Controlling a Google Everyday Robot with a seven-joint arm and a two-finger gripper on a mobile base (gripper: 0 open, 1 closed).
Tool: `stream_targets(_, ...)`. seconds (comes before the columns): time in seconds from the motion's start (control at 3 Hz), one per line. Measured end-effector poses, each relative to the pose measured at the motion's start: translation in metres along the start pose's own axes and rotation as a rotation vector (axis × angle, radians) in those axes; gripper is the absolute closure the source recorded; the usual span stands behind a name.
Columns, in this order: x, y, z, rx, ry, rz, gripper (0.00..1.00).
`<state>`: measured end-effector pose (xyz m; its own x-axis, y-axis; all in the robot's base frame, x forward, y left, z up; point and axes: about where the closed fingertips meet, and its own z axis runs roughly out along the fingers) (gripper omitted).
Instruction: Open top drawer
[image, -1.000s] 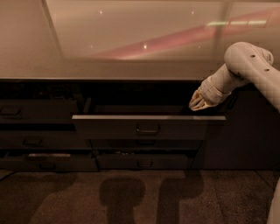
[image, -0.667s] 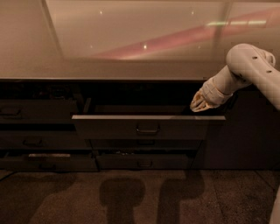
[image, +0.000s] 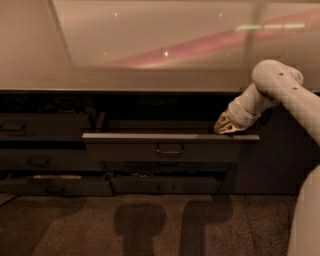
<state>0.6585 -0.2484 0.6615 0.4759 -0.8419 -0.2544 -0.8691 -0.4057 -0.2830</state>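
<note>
- Got the top drawer (image: 170, 150) pulled out under the bench (image: 150, 80), inside too dark.
- Spotted the gripper (image: 227, 125) at its right rim; can't tell its grip.
- Lost the arm (image: 295, 100) off the right edge.

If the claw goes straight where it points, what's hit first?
Probably the top drawer: the claw points down-left by the right end of its front rim. Depth unclear.
</note>
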Motion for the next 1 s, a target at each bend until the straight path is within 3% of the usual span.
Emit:
stream_targets(0.33,0.000,0.000,0.000,0.000,0.000,0.000,0.81)
stream_targets(1.0,-0.010,0.008,0.000,-0.019,0.076,-0.001,0.36)
